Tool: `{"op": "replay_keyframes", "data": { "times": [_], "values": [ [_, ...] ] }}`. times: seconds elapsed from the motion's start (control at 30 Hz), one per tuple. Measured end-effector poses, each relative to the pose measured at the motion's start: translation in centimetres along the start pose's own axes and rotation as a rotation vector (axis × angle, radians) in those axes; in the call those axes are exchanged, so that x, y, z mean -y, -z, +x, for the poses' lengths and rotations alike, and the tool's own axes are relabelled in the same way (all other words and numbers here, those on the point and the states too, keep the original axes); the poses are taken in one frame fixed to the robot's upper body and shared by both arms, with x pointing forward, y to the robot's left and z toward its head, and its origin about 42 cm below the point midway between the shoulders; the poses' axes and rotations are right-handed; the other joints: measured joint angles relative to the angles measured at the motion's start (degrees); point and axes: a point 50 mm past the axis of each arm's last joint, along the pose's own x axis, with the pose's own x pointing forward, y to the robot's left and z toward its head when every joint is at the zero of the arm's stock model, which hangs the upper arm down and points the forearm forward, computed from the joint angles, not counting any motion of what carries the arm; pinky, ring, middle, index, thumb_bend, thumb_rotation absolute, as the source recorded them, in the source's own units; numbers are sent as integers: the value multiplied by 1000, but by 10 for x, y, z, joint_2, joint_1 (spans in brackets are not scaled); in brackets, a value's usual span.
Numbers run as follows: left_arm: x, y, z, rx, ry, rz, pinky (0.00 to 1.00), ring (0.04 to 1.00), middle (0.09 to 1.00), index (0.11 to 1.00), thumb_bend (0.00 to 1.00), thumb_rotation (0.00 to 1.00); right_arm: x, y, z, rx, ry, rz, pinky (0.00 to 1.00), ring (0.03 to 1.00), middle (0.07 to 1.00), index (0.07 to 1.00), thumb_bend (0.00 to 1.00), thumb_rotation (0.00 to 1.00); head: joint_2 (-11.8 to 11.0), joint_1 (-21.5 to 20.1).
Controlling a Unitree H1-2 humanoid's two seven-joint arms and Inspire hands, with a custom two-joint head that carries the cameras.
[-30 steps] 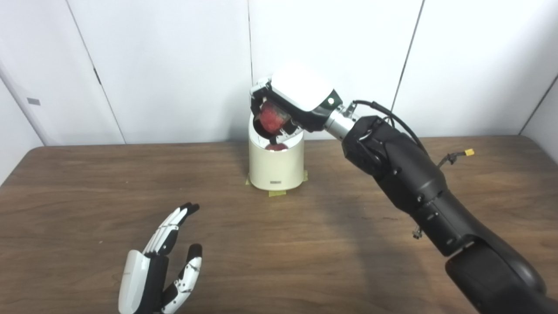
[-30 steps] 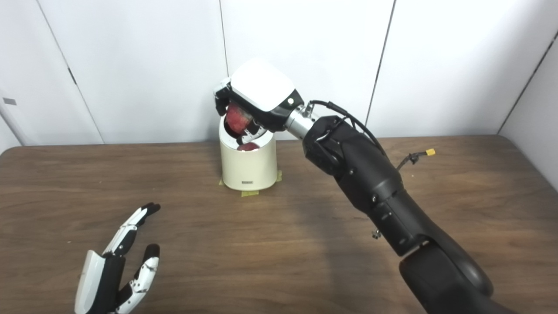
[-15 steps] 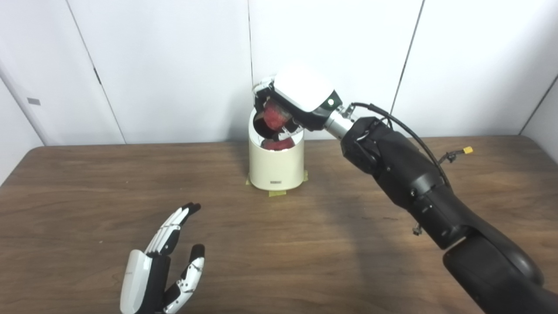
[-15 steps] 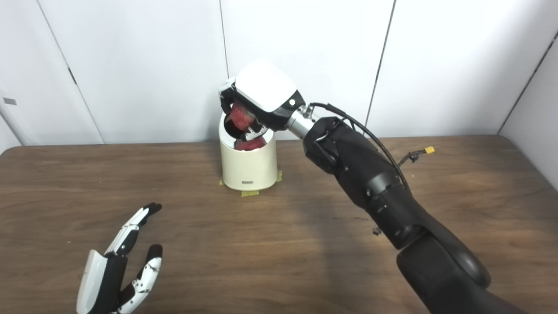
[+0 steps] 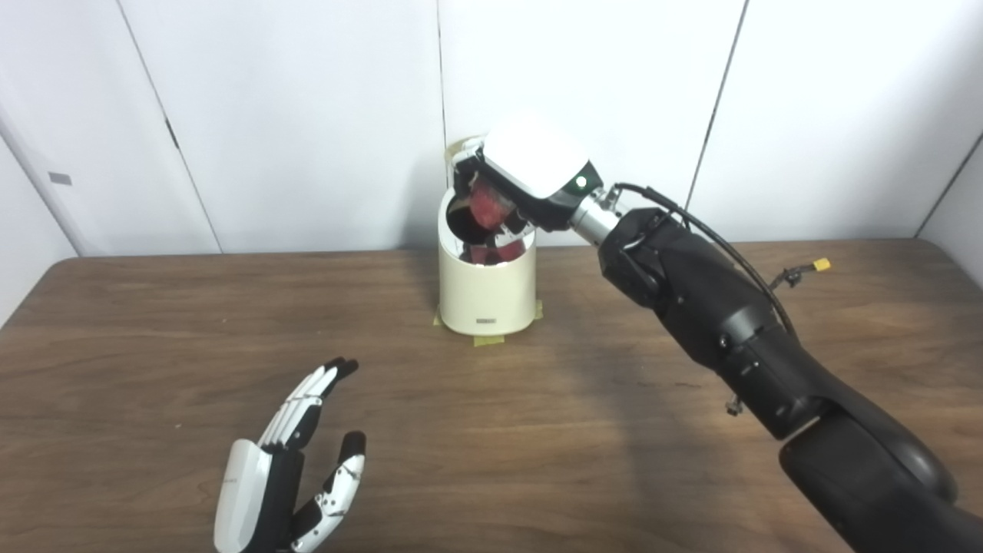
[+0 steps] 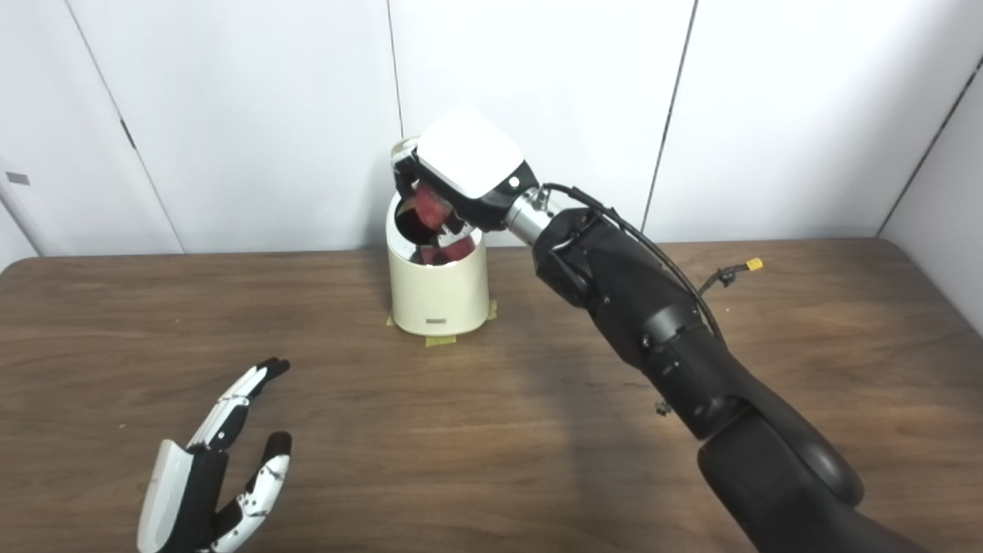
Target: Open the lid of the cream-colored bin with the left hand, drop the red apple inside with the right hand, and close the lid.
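The cream-colored bin stands at the table's far middle with its mouth uncovered. A sliver of its raised lid shows behind my right hand. My right hand hovers right over the mouth, palm down, shut on the red apple. The apple sits just above the rim, and a red reflection shows on the shiny inner wall below it. My left hand rests low at the near left of the table, far from the bin, fingers spread and holding nothing.
The brown wooden table stretches wide around the bin. Yellow tape marks the bin's base. My right forearm crosses the right half of the table, with a loose cable ending in a yellow plug. White wall panels stand behind.
My right hand has sunk a little with the apple, bringing it closer to the bin's mouth. The left hand has barely shifted.
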Motion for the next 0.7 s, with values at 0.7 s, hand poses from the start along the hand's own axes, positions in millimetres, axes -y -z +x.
{"op": "replay_keyframes", "data": {
  "times": [0.7],
  "values": [
    [1, 0, 0, 2, 2, 0, 855, 902, 914, 888, 257, 748, 5, -3, 0, -57, -90, -11, 820, 952, 979, 979, 953, 201, 0, -1]
  ]
}}
